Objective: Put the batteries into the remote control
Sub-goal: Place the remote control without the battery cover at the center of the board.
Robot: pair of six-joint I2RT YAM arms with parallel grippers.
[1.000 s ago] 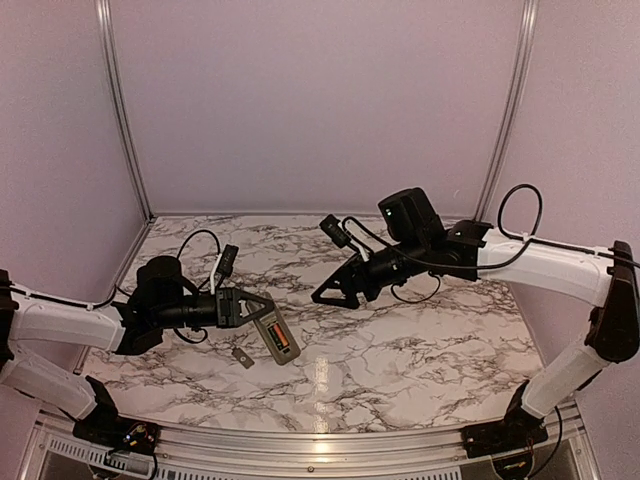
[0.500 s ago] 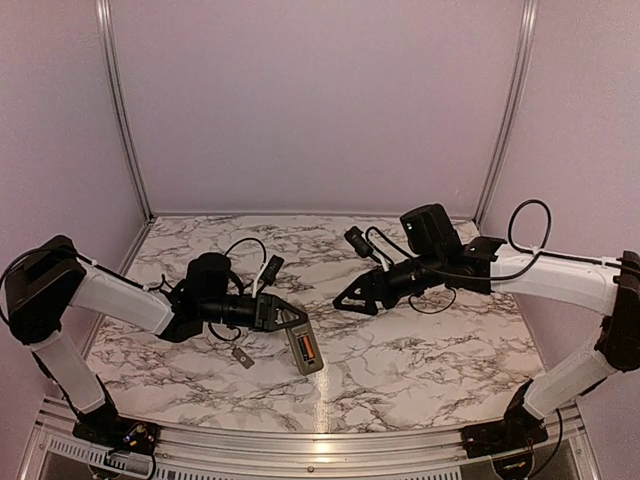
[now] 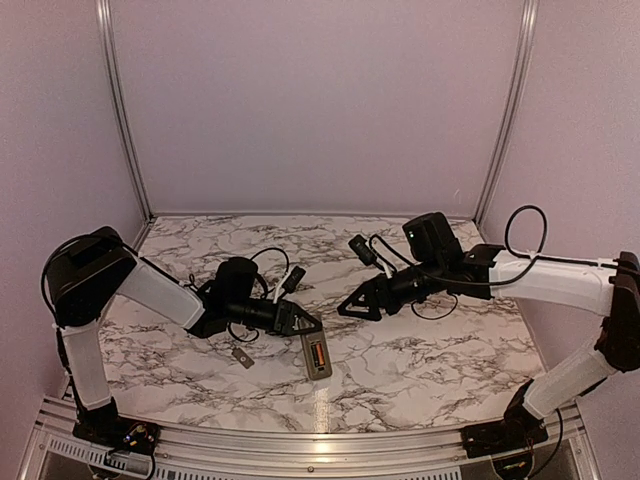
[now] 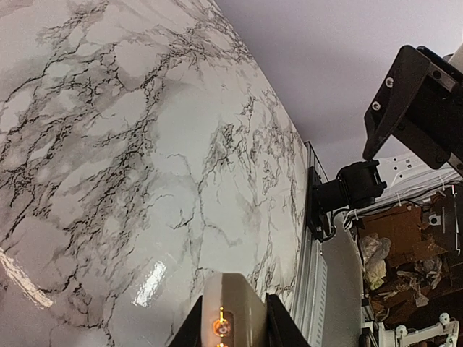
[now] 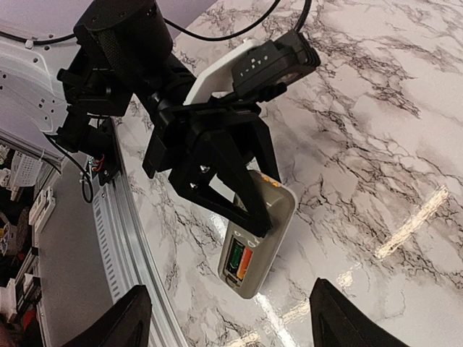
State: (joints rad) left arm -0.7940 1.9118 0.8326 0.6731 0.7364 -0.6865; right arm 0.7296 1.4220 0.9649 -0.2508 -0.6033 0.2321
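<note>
So the remote control (image 3: pixel 317 356) is back-side up, pinched at one end by the left gripper (image 3: pixel 304 334), jaws closed down narrow on its edges; the free end hangs low over the marble table (image 3: pixel 430 370) or touches it, can't tell which. The batteries (image 5: pixel 239 259) look like they're both sitting side by side in the recess at that free end, orange-red one next to the dark greenish one; so the loading itself seems pretty much there. Probably what matters now is checking they're seated flat, then getting the little grey cover piece (image 3: pixel 243 357) on, which lies on the table to the left of the remote and clear of it. To do that well, the left side should hold the remote level and steady, recess up, so nothing rolls out; any push on the cells should go straight down, gently. The right gripper (image 3: pixel 348 309) hovers just beyond the remote's gripped end, jaws spread wide with nothing in them. Pose-wise, the left arm reaches in low with its forearm stretched toward the remote; the right arm comes in nearly level, wrist angled down at the remote.
</note>
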